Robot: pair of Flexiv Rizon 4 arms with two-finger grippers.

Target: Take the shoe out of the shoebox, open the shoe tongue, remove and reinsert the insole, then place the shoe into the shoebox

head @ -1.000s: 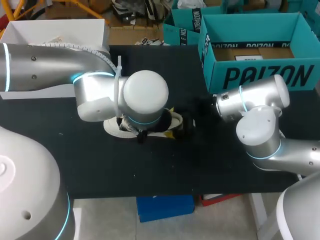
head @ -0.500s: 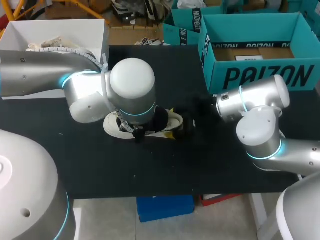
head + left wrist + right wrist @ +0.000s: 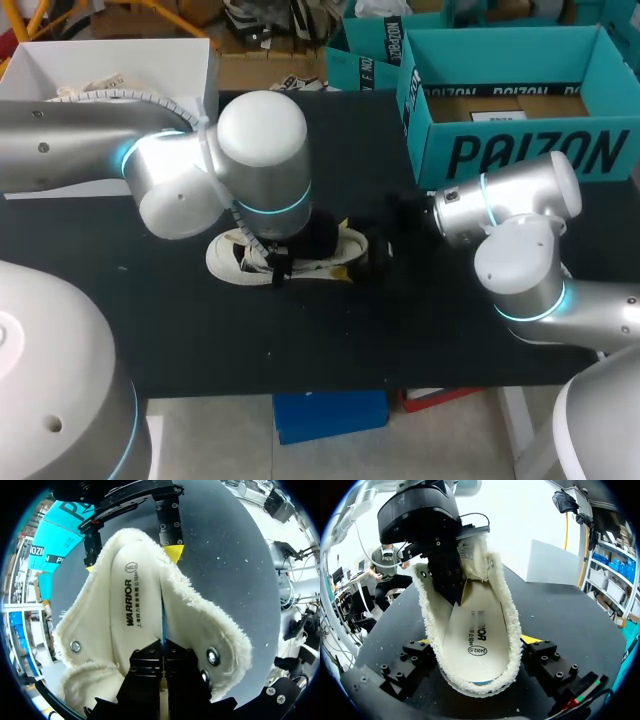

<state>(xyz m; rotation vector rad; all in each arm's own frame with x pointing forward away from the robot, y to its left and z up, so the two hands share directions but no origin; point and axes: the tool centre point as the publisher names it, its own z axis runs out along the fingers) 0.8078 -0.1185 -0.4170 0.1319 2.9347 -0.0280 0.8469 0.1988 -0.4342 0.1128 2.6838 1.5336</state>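
Observation:
A white shoe (image 3: 235, 255) with fleece lining lies on its sole in the middle of the black table. My left gripper (image 3: 162, 652) points down into the shoe's opening, shut on the raised edge of the cream insole (image 3: 131, 620). From the right wrist view the left gripper (image 3: 451, 592) stands in the forward part of the shoe (image 3: 507, 625), on the insole (image 3: 475, 645). My right gripper (image 3: 477, 642) grips the heel from both sides, yellow tips against its walls. In the head view my left arm (image 3: 262, 150) covers most of the shoe and the right gripper (image 3: 375, 250) is at the heel.
The teal shoebox (image 3: 520, 150) stands open at the back right of the table, behind my right arm. An open white box (image 3: 210, 70) holding crumpled paper sits at the back left. Bare black table lies in front of the shoe.
My left arm's wrist has swung back and to the left above the shoe, uncovering more of its toe, and the left fingers have shut. The right arm and the shoe have stayed put.

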